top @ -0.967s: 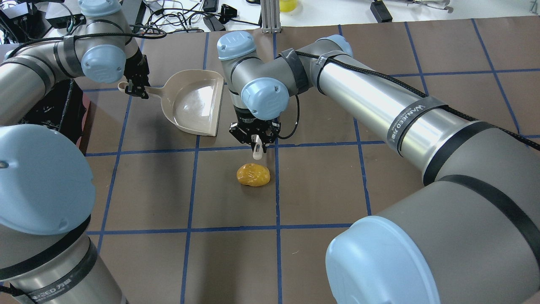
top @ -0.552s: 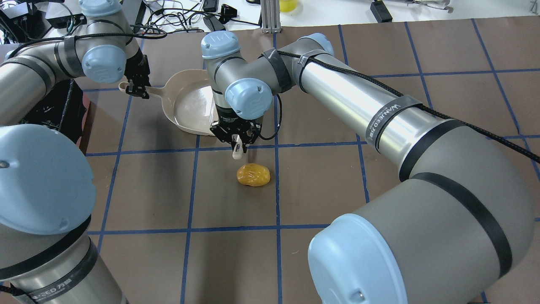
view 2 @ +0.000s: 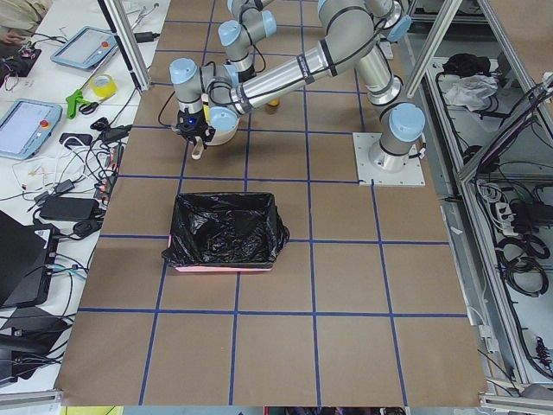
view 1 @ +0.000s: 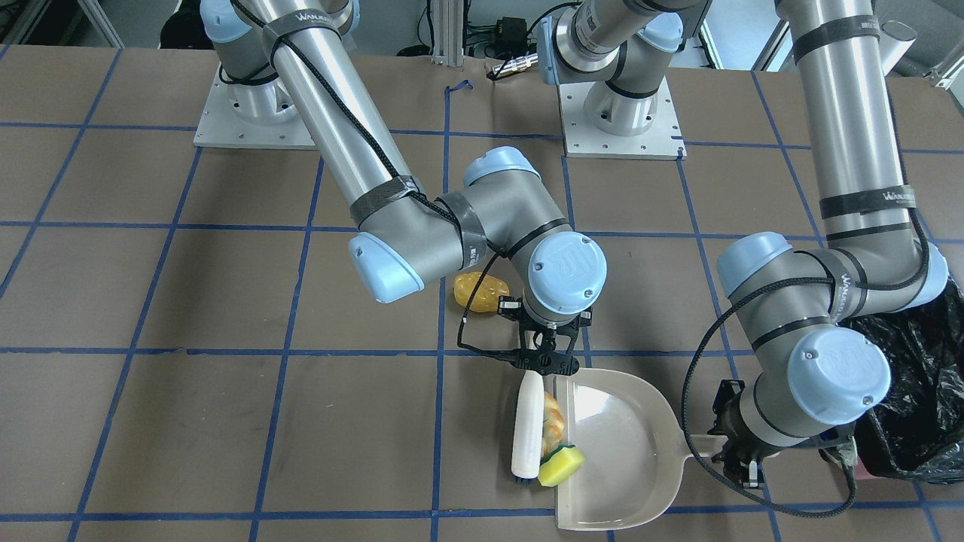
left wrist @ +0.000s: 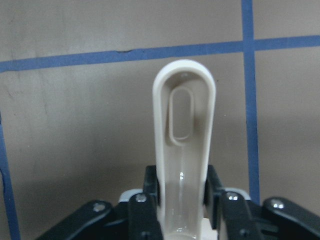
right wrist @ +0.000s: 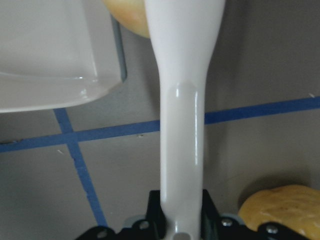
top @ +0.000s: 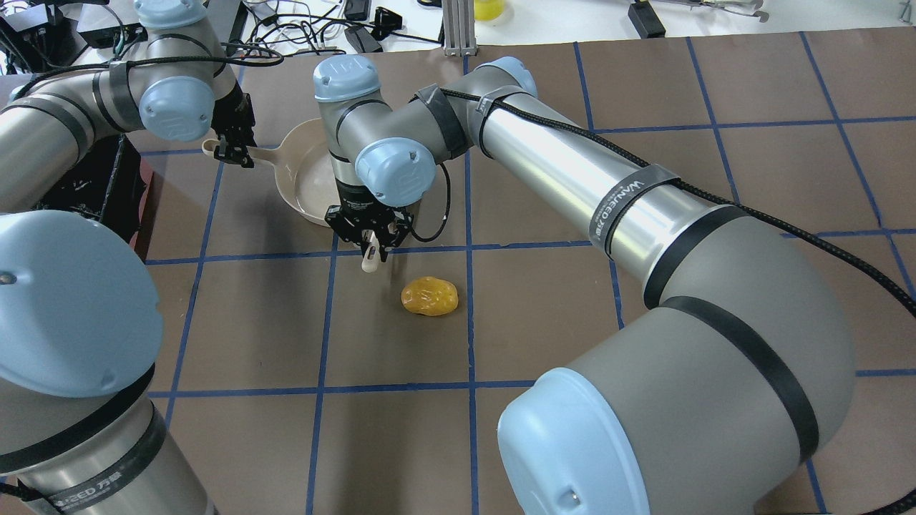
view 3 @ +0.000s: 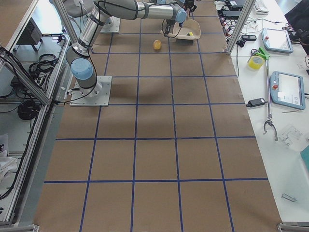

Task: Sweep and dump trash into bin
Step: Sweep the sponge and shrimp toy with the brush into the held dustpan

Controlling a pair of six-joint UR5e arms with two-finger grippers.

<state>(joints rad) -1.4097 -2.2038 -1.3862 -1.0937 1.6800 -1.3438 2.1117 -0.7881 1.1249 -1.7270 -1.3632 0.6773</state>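
Observation:
My right gripper (view 1: 544, 363) is shut on the beige brush (view 1: 527, 425), which lies against the open edge of the beige dustpan (view 1: 617, 452). The orange-tan croissant piece (view 1: 554, 420) and the yellow-green sponge (view 1: 562, 466) sit between the brush and the pan's lip. The golden-brown potato piece (top: 429, 295) lies apart on the table behind the brush, near my right gripper (top: 370, 244). My left gripper (top: 232, 151) is shut on the dustpan's handle (left wrist: 184, 145). The bin (view 2: 225, 232) with its black bag stands beside the left arm.
The table is brown with blue tape lines. Cables and devices lie beyond the far edge (top: 343, 32). The right arm's long forearm (top: 572, 179) stretches across the middle of the table above the surface.
My right gripper has moved left with the brush, up to the dustpan's mouth. The potato piece, the dustpan and the left gripper have not moved.

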